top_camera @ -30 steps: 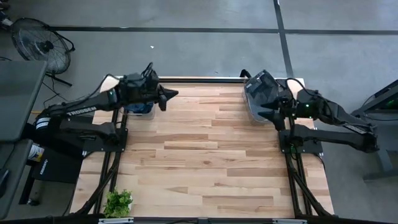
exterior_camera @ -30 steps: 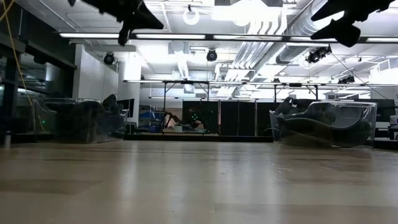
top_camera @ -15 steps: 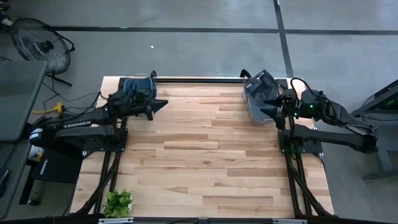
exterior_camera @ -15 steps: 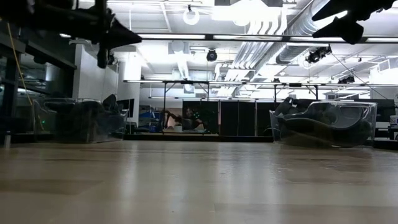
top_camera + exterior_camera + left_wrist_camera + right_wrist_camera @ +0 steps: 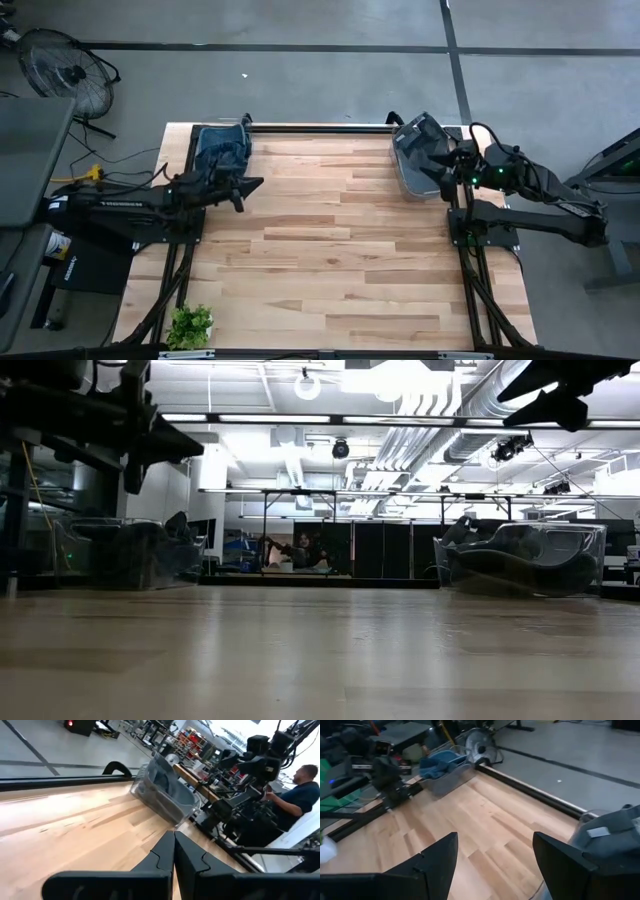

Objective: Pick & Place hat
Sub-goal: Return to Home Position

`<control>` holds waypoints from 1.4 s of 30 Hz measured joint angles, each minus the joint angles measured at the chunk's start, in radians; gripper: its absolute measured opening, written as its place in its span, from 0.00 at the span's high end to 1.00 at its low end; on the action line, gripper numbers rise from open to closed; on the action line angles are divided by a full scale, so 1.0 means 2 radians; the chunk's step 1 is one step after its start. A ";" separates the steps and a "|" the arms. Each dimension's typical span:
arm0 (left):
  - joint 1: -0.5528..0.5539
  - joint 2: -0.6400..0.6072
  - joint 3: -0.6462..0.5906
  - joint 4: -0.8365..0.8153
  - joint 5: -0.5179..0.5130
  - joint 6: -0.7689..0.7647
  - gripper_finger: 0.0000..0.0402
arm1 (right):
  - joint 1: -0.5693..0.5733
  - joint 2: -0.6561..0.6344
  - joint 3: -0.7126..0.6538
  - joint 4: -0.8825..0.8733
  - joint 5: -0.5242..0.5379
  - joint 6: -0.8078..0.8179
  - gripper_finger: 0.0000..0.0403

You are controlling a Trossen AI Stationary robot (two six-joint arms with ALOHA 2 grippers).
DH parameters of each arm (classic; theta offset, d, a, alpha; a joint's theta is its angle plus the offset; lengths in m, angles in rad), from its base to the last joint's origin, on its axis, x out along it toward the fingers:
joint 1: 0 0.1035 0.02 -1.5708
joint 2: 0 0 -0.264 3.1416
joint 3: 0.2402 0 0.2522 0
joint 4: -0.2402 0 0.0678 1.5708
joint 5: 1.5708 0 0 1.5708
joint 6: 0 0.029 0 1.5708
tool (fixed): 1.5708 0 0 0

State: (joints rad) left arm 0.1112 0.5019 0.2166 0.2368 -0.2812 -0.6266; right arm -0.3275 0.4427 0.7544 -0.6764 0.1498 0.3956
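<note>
A blue hat (image 5: 222, 143) lies in the clear bin (image 5: 221, 172) at the table's far left corner, also seen in the right wrist view as the blue hat (image 5: 439, 763). Grey hats (image 5: 418, 140) fill the clear bin (image 5: 404, 176) at the far right; one grey hat (image 5: 615, 827) shows close to my right fingers. My left gripper (image 5: 252, 184) is shut and empty, raised just near of the left bin. My right gripper (image 5: 443, 160) is open and empty, raised at the right bin's right side.
The wooden table (image 5: 330, 260) is bare in the middle. A small green plant (image 5: 190, 325) stands at its near left corner. A black rail (image 5: 320, 127) runs along the far edge. A person (image 5: 295, 790) sits beyond the table's right side.
My left gripper has drawn back from above the left bin toward the table's left and near edges and has come down. My right gripper has moved a little toward the far edge, along the right bin.
</note>
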 joint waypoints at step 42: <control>-0.020 -0.248 -0.099 -0.107 0.060 0.120 1.00 | 0.001 -0.035 0.000 0.084 -0.146 -0.088 0.38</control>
State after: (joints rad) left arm 0.0715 0.0063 0.0185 0.0221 -0.1614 -0.3870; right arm -0.3264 0.3736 0.7544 -0.5076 -0.1417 0.2196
